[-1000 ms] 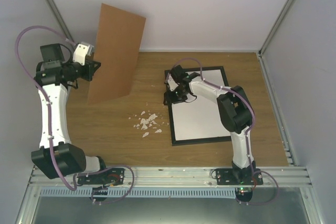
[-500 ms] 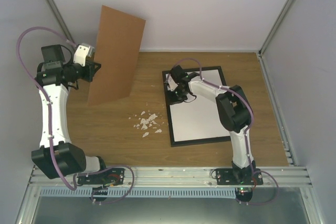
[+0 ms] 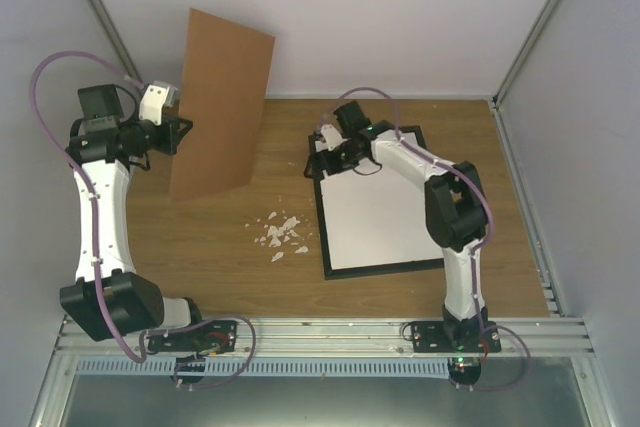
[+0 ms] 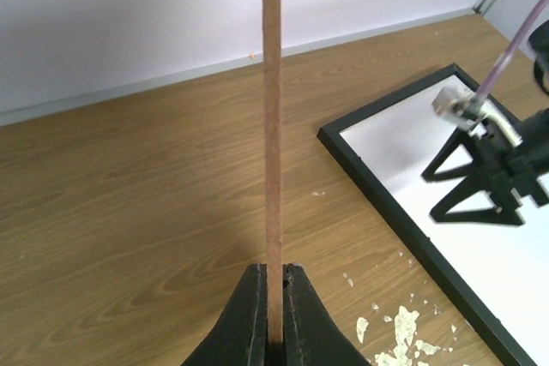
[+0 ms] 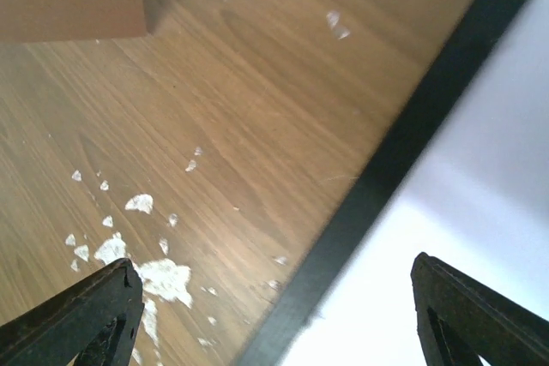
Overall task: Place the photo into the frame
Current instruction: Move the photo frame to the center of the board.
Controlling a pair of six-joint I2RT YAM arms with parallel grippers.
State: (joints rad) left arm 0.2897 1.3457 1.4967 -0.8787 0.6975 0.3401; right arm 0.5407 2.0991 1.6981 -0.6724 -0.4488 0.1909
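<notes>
From above, the left gripper [image 3: 180, 127], left of the frame [image 3: 385, 268], is clamped on a brown board [image 3: 222, 97] standing upright. The right gripper [image 3: 325, 159] hangs over the frame's far left corner, and a white sheet [image 3: 375, 222] fills the frame. The left wrist view shows its fingers [image 4: 249, 323] pinching the board's edge. The right wrist view shows jaws spread wide above the frame's edge, with crumbs [image 5: 163, 280] beside it.

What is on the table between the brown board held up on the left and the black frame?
Mostly bare table, plus a scatter of small white flakes close to the frame, below the board; the overhead view shows it best.
</notes>
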